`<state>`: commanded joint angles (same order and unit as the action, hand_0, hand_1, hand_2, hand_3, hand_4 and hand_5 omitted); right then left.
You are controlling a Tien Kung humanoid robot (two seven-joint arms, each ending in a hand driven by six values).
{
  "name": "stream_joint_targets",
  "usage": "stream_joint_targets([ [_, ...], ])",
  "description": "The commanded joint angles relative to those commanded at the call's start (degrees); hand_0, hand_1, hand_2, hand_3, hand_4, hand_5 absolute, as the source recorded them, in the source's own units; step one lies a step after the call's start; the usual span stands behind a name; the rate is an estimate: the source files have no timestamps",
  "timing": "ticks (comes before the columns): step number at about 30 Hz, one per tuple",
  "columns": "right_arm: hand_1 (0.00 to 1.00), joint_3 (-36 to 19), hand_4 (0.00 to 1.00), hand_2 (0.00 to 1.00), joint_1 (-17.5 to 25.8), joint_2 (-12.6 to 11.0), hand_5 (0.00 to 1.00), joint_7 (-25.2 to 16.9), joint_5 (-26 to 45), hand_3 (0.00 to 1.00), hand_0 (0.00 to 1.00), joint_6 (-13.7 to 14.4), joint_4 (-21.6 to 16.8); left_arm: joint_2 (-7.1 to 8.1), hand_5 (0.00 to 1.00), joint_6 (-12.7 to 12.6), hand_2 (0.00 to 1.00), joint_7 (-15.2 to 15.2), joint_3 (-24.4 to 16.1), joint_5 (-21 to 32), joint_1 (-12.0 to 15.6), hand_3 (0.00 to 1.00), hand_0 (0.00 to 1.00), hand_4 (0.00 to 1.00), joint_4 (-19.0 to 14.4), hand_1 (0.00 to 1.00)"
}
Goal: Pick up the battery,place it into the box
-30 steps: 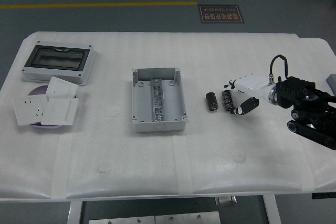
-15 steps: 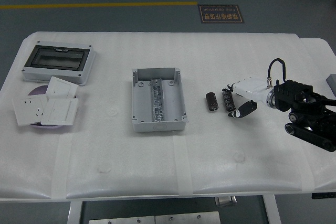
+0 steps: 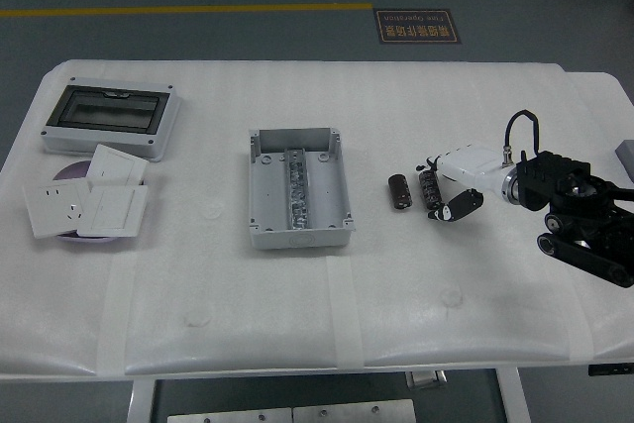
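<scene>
Two black cylindrical batteries lie side by side right of centre: the left battery (image 3: pixel 399 191) lies free, while the right battery (image 3: pixel 429 191) is at my right hand (image 3: pixel 445 185). That hand, white-backed on a black arm, comes in from the right. Its fingertips (image 3: pixel 432 162) reach over the far side of the right battery and its thumb (image 3: pixel 462 204) sits on the near side. The fingers look open around the battery, which rests on the table. The grey open box (image 3: pixel 299 188) stands at the table's centre, left of both batteries. My left arm is not visible.
A grey enclosure with a dark window (image 3: pixel 109 119) sits at the back left. White wall switches and a socket (image 3: pixel 84 202) are piled on a purple disc near it. A grey object (image 3: pixel 626 154) pokes in at the right edge.
My right hand has sunk slightly toward the right battery and its thumb has shifted a little closer in. Both batteries stay where they were.
</scene>
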<state>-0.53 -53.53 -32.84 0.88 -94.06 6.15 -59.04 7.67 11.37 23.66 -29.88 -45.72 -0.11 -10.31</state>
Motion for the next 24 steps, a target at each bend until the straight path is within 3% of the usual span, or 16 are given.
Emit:
stream_joint_targets([
  [24, 0.689, 0.0, 0.734, 0.779, 0.1, -0.2, 0.398, -0.2, 0.3, 0.838, 0.729, 0.6, 0.4, -0.06, 0.177, 0.2, 0.511, 0.3, -0.7, -0.9, 0.0, 0.560, 0.703, 0.618, 0.0, 0.674],
])
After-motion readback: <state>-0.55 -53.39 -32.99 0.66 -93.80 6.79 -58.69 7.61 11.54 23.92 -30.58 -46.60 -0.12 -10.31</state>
